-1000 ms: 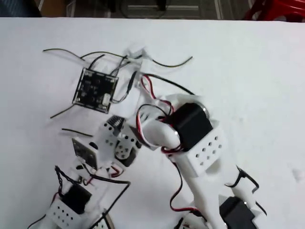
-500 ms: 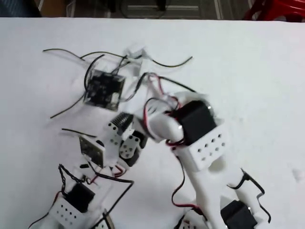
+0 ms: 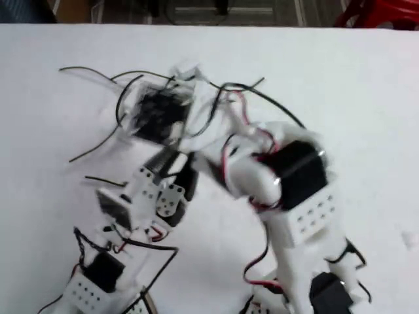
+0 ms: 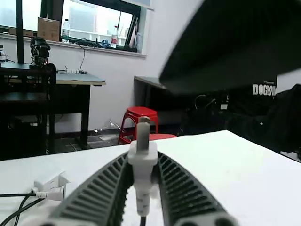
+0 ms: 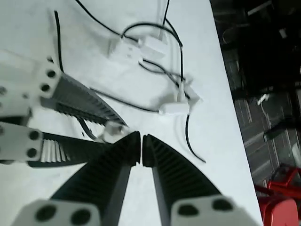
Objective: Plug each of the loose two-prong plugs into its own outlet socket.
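1. The left claw clamps a white plug, its prongs standing up out of the ribbed jaws.
2. The right claw is pinched to a slit and empty, its tips just beside the left claw's.
3. Over the past second, the black camera board has moved rightward above the table with the right arm.
4. A second plug lies loose among wires.

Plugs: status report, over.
Left gripper shut on plug, prongs out. Right gripper shut, empty. Loose cables on the table.

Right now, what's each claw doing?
Left claw: closed on a white plug.
Right claw: closed, empty.
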Robot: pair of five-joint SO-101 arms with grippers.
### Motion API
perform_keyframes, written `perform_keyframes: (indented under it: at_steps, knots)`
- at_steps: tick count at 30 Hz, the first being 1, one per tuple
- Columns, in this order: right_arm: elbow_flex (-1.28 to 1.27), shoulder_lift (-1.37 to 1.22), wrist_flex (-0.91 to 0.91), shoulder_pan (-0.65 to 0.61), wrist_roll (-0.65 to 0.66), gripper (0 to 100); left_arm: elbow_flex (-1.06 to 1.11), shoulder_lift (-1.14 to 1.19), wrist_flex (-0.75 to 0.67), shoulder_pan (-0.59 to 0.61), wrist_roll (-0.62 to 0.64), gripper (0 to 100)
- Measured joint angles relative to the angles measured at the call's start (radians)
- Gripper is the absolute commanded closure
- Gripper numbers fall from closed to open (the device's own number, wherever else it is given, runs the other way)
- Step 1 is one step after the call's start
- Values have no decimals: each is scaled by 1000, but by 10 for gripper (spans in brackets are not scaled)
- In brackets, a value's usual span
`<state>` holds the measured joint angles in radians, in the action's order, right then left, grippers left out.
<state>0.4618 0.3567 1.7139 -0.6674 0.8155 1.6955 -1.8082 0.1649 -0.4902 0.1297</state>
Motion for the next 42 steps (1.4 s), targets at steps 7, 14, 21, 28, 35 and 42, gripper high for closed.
perform_keyframes:
  at_steps: [7,14,21,28,35,42]
  knots:
    - [0,2,3,-140,-68,980,0,0,0,8,-3,976]
    - [-169,2,-11,-133,-71,980,0,0,0,8,-5,976]
    - [-373,15,-193,5,-75,980,0,3,12,9,0,976]
    - [-465,31,-262,74,-2,980,0,6,14,9,0,976]
    - [-471,17,-302,158,15,980,0,6,14,3,0,976]
    - [-477,2,-322,224,20,980,0,-3,11,8,0,976]
